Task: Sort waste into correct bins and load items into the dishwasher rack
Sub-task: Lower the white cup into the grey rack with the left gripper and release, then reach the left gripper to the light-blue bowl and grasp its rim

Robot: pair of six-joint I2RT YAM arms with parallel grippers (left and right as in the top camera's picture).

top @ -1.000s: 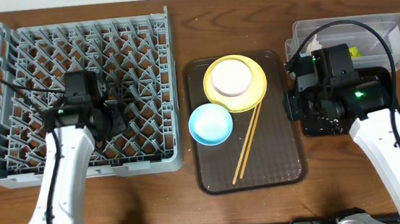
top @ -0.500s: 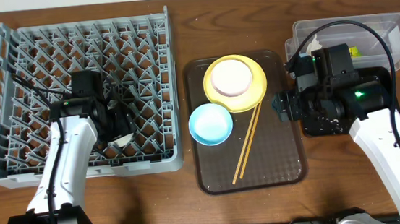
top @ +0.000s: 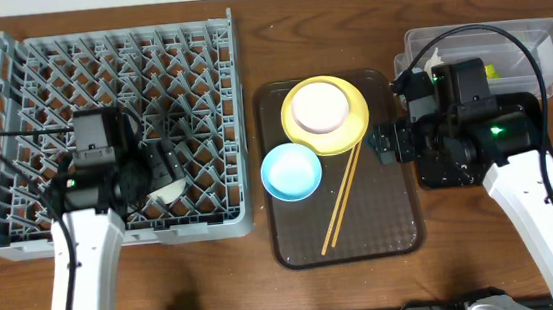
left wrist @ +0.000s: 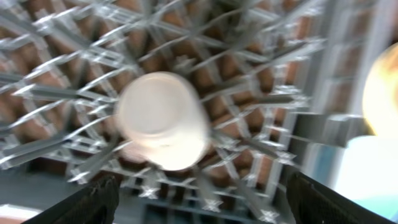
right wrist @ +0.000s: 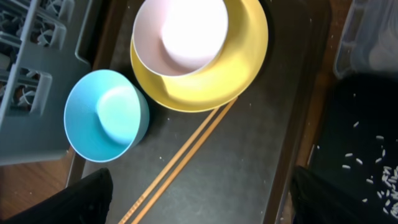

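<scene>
From above, the grey dishwasher rack (top: 107,49) fills the left side of the wooden tabletop (top: 268,286), and the left gripper (top: 169,169) hangs over its lower middle, just beside a small pale cup (top: 166,192) that sits among the pegs. The spread of its jaws cannot be told from this view. In the middle lies a brown tray (top: 383,226) carrying the yellow plate (top: 353,128) with the white bowl (top: 318,108) on it. The light-blue bowl (top: 291,171) is just beside the plate, and the chopsticks (top: 343,197) lie slanting on the tray. The right gripper (top: 378,144) hovers over the tray's right edge. Behind it the clear tub (top: 537,37) holds a white tissue (top: 436,61) and a green wrapper (top: 492,71), and the black tray (top: 524,113) is mostly hidden under the arm. The left wrist view is blurred. It shows the cup resting in the rack's grid, with the two fingers at the lower corners spread wide, so the jaws are fully apart and grip nothing. The right wrist view looks down on the bowl-topped plate, the blue bowl and the chopsticks. Here too the jaws are wide apart and empty, and rice scraps (right wrist: 382,177) lie scattered in the black tray at the right.
</scene>
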